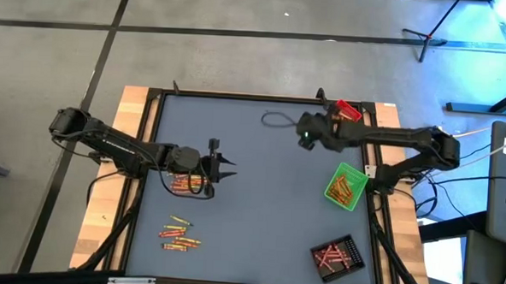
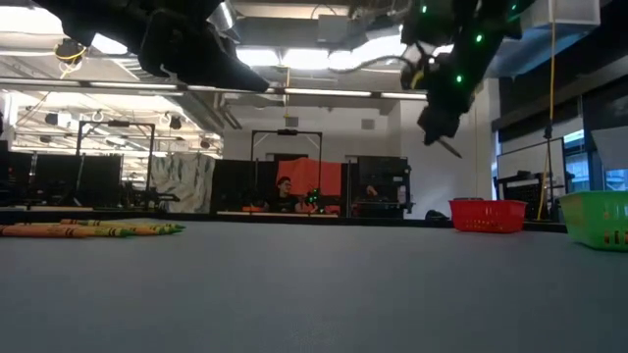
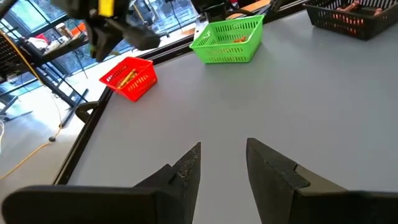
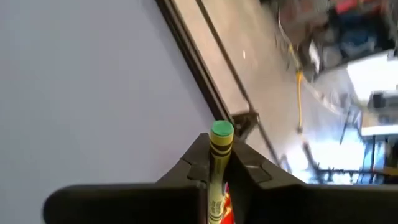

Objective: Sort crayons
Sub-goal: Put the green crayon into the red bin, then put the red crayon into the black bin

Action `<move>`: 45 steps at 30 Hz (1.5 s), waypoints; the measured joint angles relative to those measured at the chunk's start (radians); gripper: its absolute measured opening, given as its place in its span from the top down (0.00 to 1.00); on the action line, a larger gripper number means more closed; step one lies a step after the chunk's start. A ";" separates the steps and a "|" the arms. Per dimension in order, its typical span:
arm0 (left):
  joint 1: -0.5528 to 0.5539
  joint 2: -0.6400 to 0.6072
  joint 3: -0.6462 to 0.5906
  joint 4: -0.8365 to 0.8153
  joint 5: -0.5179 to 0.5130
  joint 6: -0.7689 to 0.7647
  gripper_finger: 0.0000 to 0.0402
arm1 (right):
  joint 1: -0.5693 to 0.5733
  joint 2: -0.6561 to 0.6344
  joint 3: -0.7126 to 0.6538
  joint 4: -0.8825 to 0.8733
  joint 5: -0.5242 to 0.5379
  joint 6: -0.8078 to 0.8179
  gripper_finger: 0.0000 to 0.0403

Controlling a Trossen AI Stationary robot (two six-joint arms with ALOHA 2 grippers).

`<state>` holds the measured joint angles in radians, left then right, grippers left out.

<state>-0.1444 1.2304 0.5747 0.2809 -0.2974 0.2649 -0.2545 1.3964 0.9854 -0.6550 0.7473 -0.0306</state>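
1. The right gripper (image 4: 217,163) is up in the air above the table (image 1: 260,185), near its far right corner and close to the red tray (image 1: 348,110). Its fingers are pinched narrow on a green-tipped crayon (image 4: 219,155), which sticks out past the fingertips.
2. The left gripper (image 3: 222,163) hangs over the left side of the table with its fingers spread apart and nothing between them.
3. Just beneath and behind the left gripper, a cluster of crayons (image 1: 189,185) lies on the table by its left edge.
4. A second loose group of crayons (image 1: 179,235) lies near the front left corner, well apart from the trays.
5. The green tray (image 1: 346,186) sits at the right edge, holding several crayons; their colours look orange and yellow, though that is hard to make out.
6. The black tray (image 1: 337,255) is at the front right corner with reddish crayons inside.
7. The red tray in the far right corner holds a few crayons too.
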 joint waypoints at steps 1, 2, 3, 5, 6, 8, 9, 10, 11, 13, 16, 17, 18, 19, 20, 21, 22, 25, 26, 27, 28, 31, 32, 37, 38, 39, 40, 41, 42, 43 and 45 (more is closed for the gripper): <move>0.000 0.000 0.000 0.000 0.000 0.000 0.72 | -0.033 0.000 -0.004 0.002 -0.018 0.000 0.95; 0.000 0.000 0.000 -0.001 0.000 0.000 0.72 | -0.067 0.002 -0.008 0.001 -0.035 0.000 0.95; 0.000 0.000 0.000 -0.001 0.000 0.000 0.72 | -0.100 0.002 -0.011 -0.001 -0.050 0.000 0.95; 0.000 0.000 0.000 -0.006 0.000 -0.002 0.72 | -0.158 0.002 -0.023 0.003 -0.075 0.000 0.95; 0.000 0.000 0.000 -0.011 0.000 -0.011 0.72 | -0.187 0.002 -0.031 0.006 -0.086 0.000 0.94; 0.000 0.000 0.000 -0.021 0.000 -0.026 0.72 | -0.237 0.002 -0.057 0.013 -0.088 0.000 0.93; 0.000 0.000 0.000 -0.024 0.000 -0.027 0.72 | -0.264 0.002 -0.071 0.022 -0.089 -0.001 0.93; 0.000 0.000 0.000 -0.025 0.000 -0.027 0.72 | -0.290 0.002 -0.085 0.038 -0.090 -0.004 0.93; 0.000 0.000 0.000 -0.027 0.000 -0.027 0.72 | -0.314 0.002 -0.099 0.056 -0.093 -0.010 0.93; 0.000 0.000 0.000 -0.027 0.000 -0.027 0.72 | -0.359 0.002 -0.132 0.103 -0.108 -0.025 0.92; 0.000 0.000 0.000 -0.027 0.000 -0.028 0.72 | -0.414 0.002 -0.171 0.184 -0.171 -0.027 0.92; 0.000 0.000 0.000 -0.027 0.000 -0.028 0.72 | -0.431 0.002 -0.181 0.200 -0.199 -0.027 0.92; 0.000 0.000 0.000 -0.027 0.000 -0.028 0.72 | -0.442 0.002 -0.190 0.209 -0.225 -0.027 0.92; 0.000 0.000 0.000 -0.027 0.000 -0.028 0.72 | -0.451 0.002 -0.200 0.216 -0.246 -0.027 0.92; 0.000 0.000 0.000 -0.027 0.000 -0.029 0.72 | -0.457 0.002 -0.208 0.223 -0.250 -0.024 0.92; 0.000 0.000 0.000 -0.027 0.000 -0.029 0.72 | -0.464 0.002 -0.215 0.235 -0.243 -0.007 0.92; 0.000 0.000 0.000 -0.027 0.000 -0.029 0.72 | -0.468 0.002 -0.219 0.235 -0.234 0.009 0.92; 0.000 0.000 0.000 -0.027 0.000 -0.029 0.72 | -0.476 0.002 -0.228 0.203 -0.234 0.023 0.90; 0.000 0.000 0.000 -0.027 0.000 -0.030 0.72 | -0.480 0.002 -0.229 0.186 -0.235 0.026 0.89; 0.000 0.000 0.000 -0.027 0.000 -0.030 0.72 | -0.480 0.002 -0.229 0.178 -0.232 0.030 0.86; 0.000 0.000 0.000 -0.027 0.000 -0.030 0.72 | -0.479 0.002 -0.229 0.175 -0.225 0.033 0.83; 0.000 0.000 0.000 -0.027 0.000 -0.030 0.72 | -0.473 0.001 -0.226 0.174 -0.215 0.039 0.72; 0.000 0.000 0.000 -0.027 0.000 -0.029 0.72 | -0.468 0.000 -0.219 0.170 -0.212 0.049 0.68; 0.000 0.000 0.000 -0.027 0.000 -0.029 0.72 | -0.414 -0.013 -0.126 0.103 -0.273 0.104 0.50; 0.000 0.000 0.000 -0.026 0.000 -0.029 0.72 | -0.388 -0.022 -0.111 0.109 -0.297 0.115 0.48; 0.000 0.000 0.000 -0.026 0.000 -0.029 0.72 | -0.356 -0.033 -0.100 0.133 -0.313 0.128 0.46; 0.000 0.000 0.000 -0.026 0.000 -0.029 0.72 | -0.319 -0.046 -0.095 0.173 -0.324 0.130 0.45; 0.000 0.000 0.000 -0.027 0.000 -0.031 0.72 | -0.277 -0.062 -0.094 0.226 -0.333 0.130 0.44; 0.000 0.000 0.000 -0.030 0.001 -0.045 0.72 | -0.236 -0.076 -0.096 0.281 -0.341 0.127 0.44; 0.000 0.000 0.000 -0.037 0.006 -0.063 0.72 | -0.193 -0.085 -0.096 0.340 -0.346 0.124 0.44; 0.000 0.000 0.000 -0.059 0.021 -0.087 0.72 | -0.108 -0.088 -0.097 0.446 -0.358 0.098 0.44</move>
<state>-0.1445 1.2301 0.5747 0.2222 -0.2765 0.1776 -0.3626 1.3083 0.8884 -0.2090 0.3894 0.0674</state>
